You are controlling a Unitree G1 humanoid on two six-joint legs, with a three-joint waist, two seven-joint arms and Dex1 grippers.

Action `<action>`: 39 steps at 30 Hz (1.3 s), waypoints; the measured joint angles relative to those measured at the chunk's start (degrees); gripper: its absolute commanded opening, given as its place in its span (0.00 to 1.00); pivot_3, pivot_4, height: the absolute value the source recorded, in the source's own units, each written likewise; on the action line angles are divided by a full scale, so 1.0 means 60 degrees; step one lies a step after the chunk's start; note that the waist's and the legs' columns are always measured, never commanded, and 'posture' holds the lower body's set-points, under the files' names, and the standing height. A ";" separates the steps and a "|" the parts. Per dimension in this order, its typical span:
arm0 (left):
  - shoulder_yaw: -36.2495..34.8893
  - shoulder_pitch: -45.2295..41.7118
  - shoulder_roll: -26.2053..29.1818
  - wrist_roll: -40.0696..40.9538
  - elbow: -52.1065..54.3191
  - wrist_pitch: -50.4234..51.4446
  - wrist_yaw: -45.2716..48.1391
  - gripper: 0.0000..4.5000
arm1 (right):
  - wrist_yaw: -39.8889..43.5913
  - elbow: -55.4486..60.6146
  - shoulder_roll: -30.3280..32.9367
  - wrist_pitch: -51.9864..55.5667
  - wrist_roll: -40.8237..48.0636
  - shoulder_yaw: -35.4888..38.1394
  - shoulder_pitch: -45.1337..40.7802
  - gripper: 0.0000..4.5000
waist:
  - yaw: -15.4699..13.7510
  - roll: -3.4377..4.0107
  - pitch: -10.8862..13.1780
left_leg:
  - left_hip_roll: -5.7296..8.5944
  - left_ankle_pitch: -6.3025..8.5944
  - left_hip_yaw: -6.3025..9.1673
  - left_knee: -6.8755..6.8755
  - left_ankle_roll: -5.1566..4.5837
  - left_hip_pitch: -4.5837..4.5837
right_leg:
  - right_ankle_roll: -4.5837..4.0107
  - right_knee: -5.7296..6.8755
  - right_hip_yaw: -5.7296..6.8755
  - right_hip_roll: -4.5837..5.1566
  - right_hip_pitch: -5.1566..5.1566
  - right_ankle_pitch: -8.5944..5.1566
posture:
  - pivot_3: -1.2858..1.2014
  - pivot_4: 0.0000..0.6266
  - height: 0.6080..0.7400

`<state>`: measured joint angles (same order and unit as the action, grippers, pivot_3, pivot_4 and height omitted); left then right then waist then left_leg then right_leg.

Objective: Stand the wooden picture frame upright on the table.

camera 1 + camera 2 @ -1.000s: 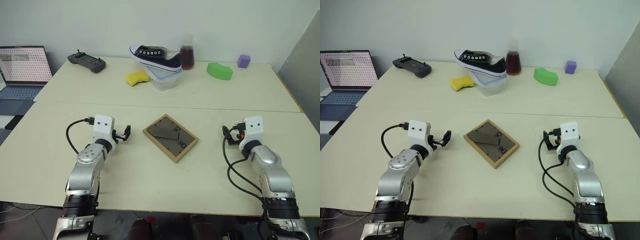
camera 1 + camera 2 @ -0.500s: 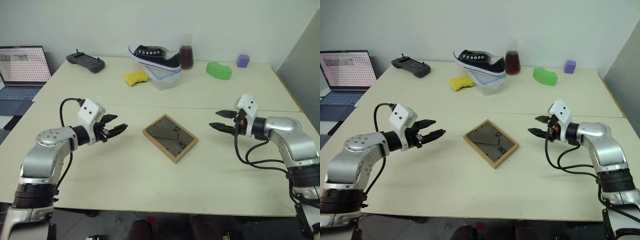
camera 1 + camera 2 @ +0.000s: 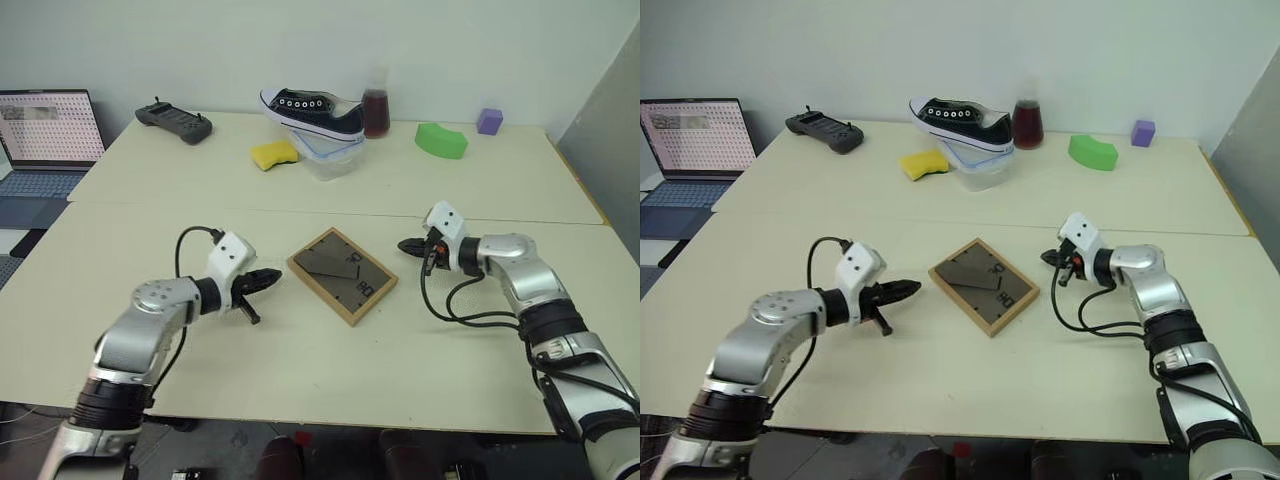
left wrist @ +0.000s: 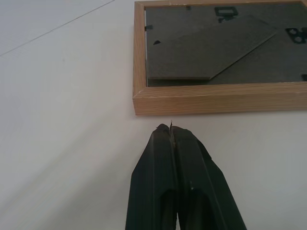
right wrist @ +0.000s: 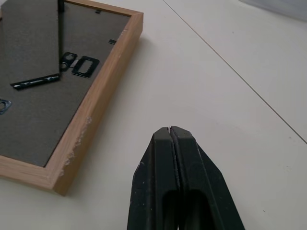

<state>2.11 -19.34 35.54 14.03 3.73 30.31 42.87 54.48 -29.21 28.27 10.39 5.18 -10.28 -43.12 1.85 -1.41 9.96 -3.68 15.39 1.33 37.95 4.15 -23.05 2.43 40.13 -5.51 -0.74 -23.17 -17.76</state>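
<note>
Both grippers closed in, wooden picture frame (image 3: 341, 274) between

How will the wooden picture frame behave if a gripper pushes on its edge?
The wooden picture frame lies flat, back side up, on the smooth table, so it would probably slide rather than tip. It looks thin and stiff, likely light. Its low edge may be hard to pinch.

Looked like a robotics lab or test room: two plain cream tables (image 3: 480, 190) pushed together against a bare white wall (image 3: 200, 40). Open laptop (image 3: 45, 135) at ten o'clock, handheld controller (image 3: 173, 123) at eleven. Odd test props lined up at twelve to one o'clock: sneaker (image 3: 312, 112) on a plastic tub (image 3: 330, 160), yellow sponge (image 3: 273, 154), flask of dark liquid (image 3: 375, 105), green and purple blocks (image 3: 440, 140).
</note>
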 measured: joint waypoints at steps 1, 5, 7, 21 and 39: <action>0.0076 -0.0097 -0.0182 -0.0132 -0.0215 -0.0090 -0.0176 0.01 | -0.0067 0.0294 -0.0053 0.0049 -0.0033 -0.0023 0.0207 0.00 | -0.0005 -0.0001 -0.0001 | 0.0000 0.0000 0.0002 0.0001 0.0000 0.0000 | 0.0000 0.0000 0.0001 -0.0001 0.0001 0.0000 | 0.52 0.24 1.00; 0.0637 -0.0507 -0.0789 -0.0720 -0.0895 -0.0344 -0.0642 0.01 | -0.0320 0.1747 -0.0470 0.0697 -0.0164 -0.0433 0.1116 0.00 | -0.0007 0.0004 -0.0004 | 0.0002 0.0000 0.0001 0.0003 0.0000 -0.0004 | 0.0000 0.0004 -0.0001 -0.0001 -0.0001 0.0000 | 0.52 0.24 1.00; 0.0825 -0.0699 -0.0999 -0.0955 -0.1089 -0.0475 -0.0778 0.01 | -0.0355 0.2562 -0.0486 0.1188 -0.0182 -0.0536 0.1540 0.00 | -0.0012 0.0004 -0.0004 | 0.0003 0.0000 0.0003 0.0003 0.0000 -0.0003 | 0.0000 0.0007 -0.0001 -0.0001 -0.0001 0.0000 | 0.52 0.24 1.00; 0.1197 -0.0959 -0.1273 -0.1382 -0.1015 -0.0444 -0.0325 0.01 | -0.0698 0.5730 0.0043 0.3397 0.0166 -0.0515 0.2889 0.00 | -0.0015 0.0002 -0.0004 | 0.0006 0.0000 0.0007 0.0008 0.0000 -0.0001 | 0.0000 0.0009 0.0000 -0.0007 0.0003 0.0000 | 0.52 0.24 1.00; -0.0507 -0.1176 0.2025 0.3389 -0.0362 0.5175 0.4116 0.30 | -0.1215 0.4277 0.0832 0.2384 -0.0270 0.0258 0.2566 0.00 | 0.0085 -0.0001 0.0002 | -0.0001 0.0002 0.0007 0.0000 -0.0004 0.0002 | -0.0002 0.0003 0.0001 -0.0020 0.0000 -0.0004 | 0.52 0.24 1.00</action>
<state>-0.92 -26.40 47.69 34.37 1.56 61.36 67.57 47.19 -3.54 33.25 24.70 3.56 -8.73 -27.72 2.36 -1.42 9.97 -3.68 15.40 1.37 37.95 4.13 -23.04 2.42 40.15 -5.50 -0.87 -23.17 -17.79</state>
